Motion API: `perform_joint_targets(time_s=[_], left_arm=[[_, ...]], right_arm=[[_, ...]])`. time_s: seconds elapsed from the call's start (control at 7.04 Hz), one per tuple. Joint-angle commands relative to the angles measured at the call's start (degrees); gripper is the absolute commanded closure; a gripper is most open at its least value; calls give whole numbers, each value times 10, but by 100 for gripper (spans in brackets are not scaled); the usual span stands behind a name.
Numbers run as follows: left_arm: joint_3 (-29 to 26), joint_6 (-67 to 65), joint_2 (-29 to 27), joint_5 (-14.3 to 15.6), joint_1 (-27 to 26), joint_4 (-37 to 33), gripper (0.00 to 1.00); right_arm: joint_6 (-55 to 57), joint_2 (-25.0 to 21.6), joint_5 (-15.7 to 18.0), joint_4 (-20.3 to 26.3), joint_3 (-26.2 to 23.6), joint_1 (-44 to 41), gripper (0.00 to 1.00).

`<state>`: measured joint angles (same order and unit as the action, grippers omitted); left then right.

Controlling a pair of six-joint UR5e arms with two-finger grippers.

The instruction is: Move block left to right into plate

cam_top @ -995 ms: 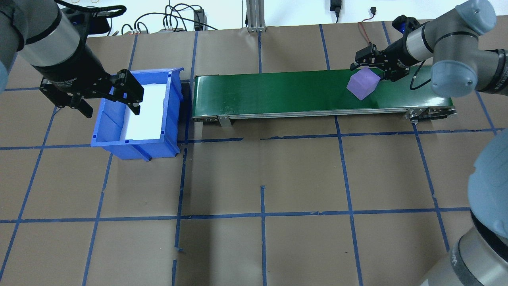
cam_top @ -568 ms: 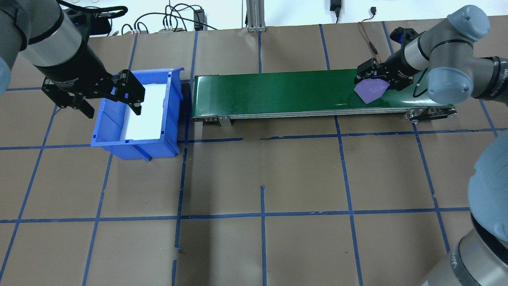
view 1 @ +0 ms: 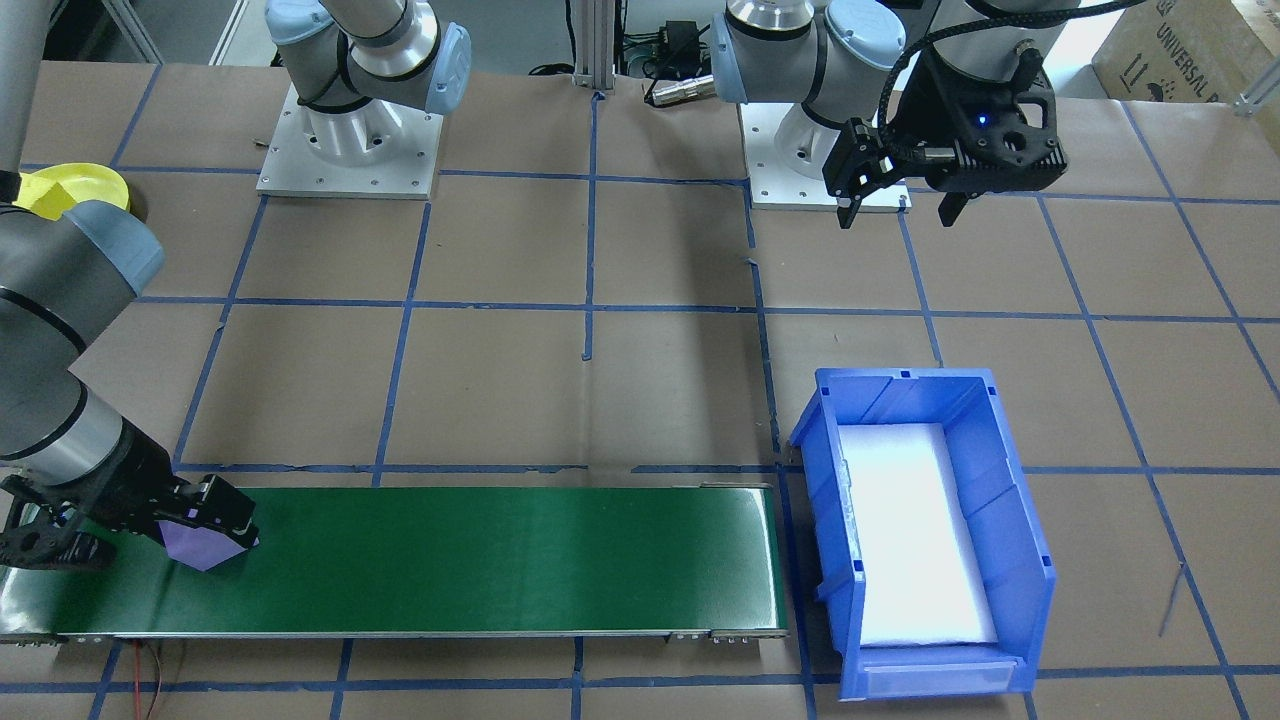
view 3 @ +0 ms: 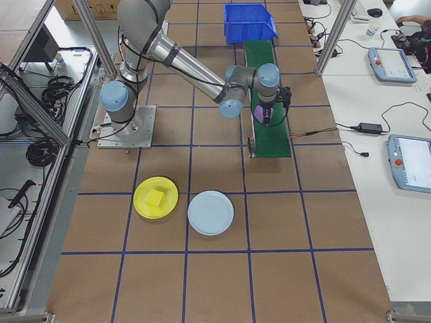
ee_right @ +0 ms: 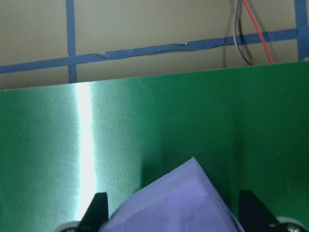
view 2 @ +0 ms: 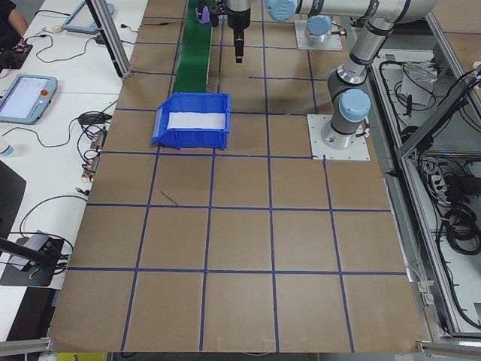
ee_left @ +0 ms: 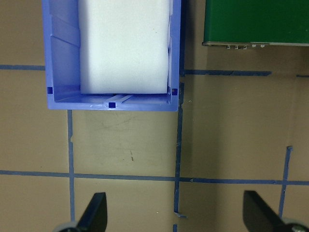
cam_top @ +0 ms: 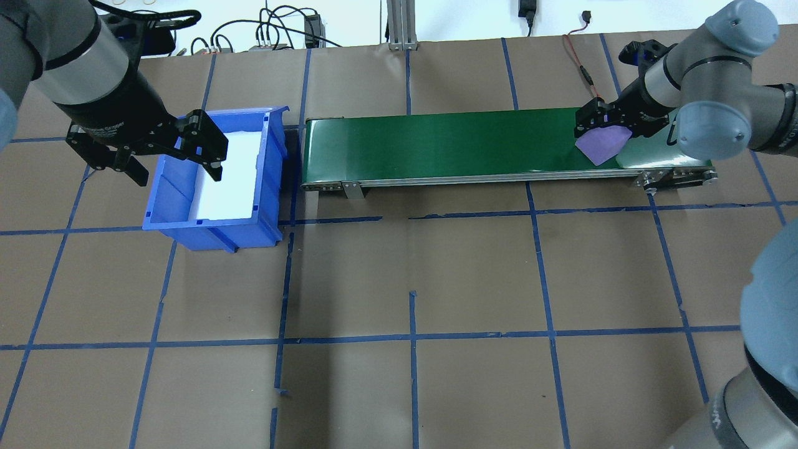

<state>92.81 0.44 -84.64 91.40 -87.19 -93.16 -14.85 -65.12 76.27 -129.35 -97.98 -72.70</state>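
The box at the far corner reads "UNIVERSAL". The right gripper (cam_top: 603, 128) grips the purple block (cam_top: 602, 143), tilted corner-down, at the green belt's (cam_top: 436, 146) right end. The left gripper (cam_top: 153, 149) hangs spread wide over bare table. The yellow plate (view 3: 155, 197) seems to hold a yellow cube.
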Motion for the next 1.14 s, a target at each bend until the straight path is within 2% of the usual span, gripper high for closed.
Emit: perform_joint_targets(time_s=[0.0,0.14,0.28,0.43,0.57,0.85,0.99], left_arm=[[0,0,0,0,0,0,0],[0,0,0,0,0,0,0],[0,0,1,0,0,0,0],[0,0,0,0,0,0,0],[0,0,0,0,0,0,0],[0,0,0,0,0,0,0],[0,0,0,0,0,0,0]], right_arm=[[-77,-5,37,1,-3,1,0],[-105,-9,62,2,-2,1,0],[-134,-11,64,2,-5,4,2],[-134,-11,88,6,-4,5,30],[-135,-12,110,9,0,12,63],[-136,-32,125,15,31,77,65],[-137,-50,136,19,31,122,65]])
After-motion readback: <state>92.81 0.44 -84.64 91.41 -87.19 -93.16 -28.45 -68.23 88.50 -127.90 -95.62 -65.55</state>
